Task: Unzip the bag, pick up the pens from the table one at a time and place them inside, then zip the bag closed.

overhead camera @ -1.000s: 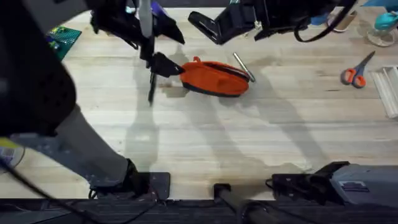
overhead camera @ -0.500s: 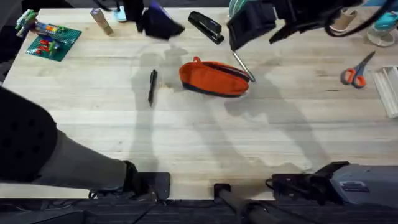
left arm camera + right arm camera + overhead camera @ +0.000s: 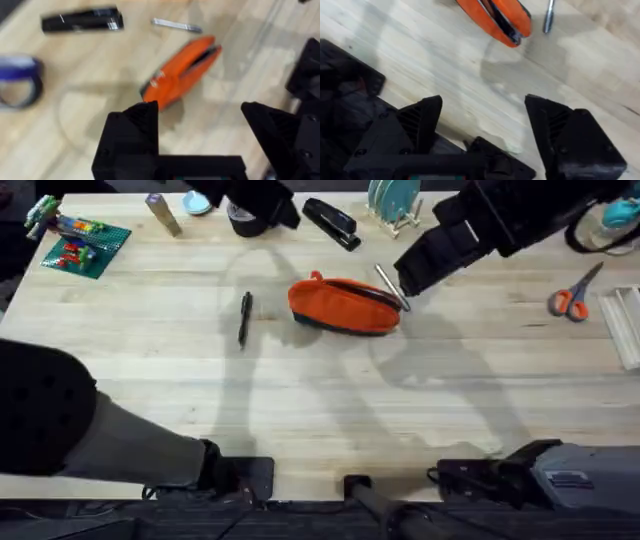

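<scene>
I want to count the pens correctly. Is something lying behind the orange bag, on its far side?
Yes. A silvery-grey pen lies behind the bag, at its right end. Its near tip seems to meet the bag's edge; whether it goes under the fabric cannot be seen. The black pen lies apart, to the left.

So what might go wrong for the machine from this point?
Both pincers, left and right, hang open and empty above the table, and the bag is unzipped, but both pens are still outside. The silver pen lies tight against the orange bag; grabbing it may nudge the soft bag. The black pen lies flat, so fingers could scrape wood or roll it.
</scene>
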